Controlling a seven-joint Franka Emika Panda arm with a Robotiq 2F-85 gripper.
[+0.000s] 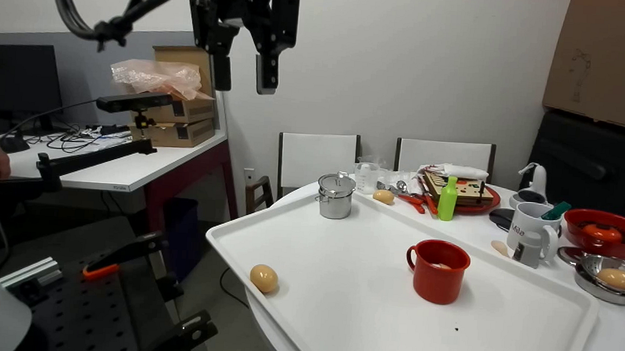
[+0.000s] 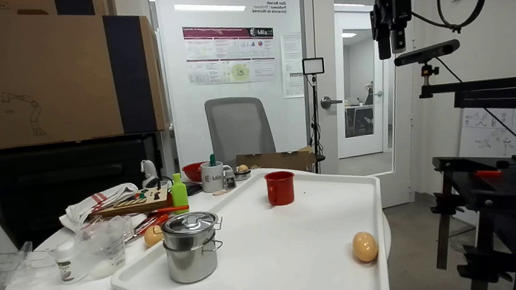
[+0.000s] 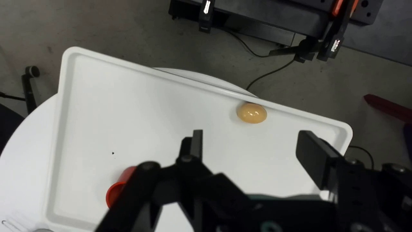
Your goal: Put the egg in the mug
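Note:
The tan-brown egg (image 1: 264, 279) lies on the white tray against its rim; it also shows in an exterior view (image 2: 365, 247) and in the wrist view (image 3: 252, 113). The red mug (image 1: 439, 283) stands upright on the tray, apart from the egg, and shows in an exterior view (image 2: 282, 191). In the wrist view the mug (image 3: 126, 174) is partly hidden behind a gripper finger. A small pale patch shows inside the mug; I cannot tell what it is. My gripper (image 1: 245, 82) is open and empty, high above the tray, also seen in the wrist view (image 3: 251, 133).
The white tray (image 1: 350, 275) has a raised rim. A lidded silver pot (image 1: 335, 205) stands at a tray corner. Beyond the rim are another egg (image 1: 383, 196), a green bottle (image 1: 447, 200), a white mug (image 1: 526, 224) and a red bowl (image 1: 612, 245).

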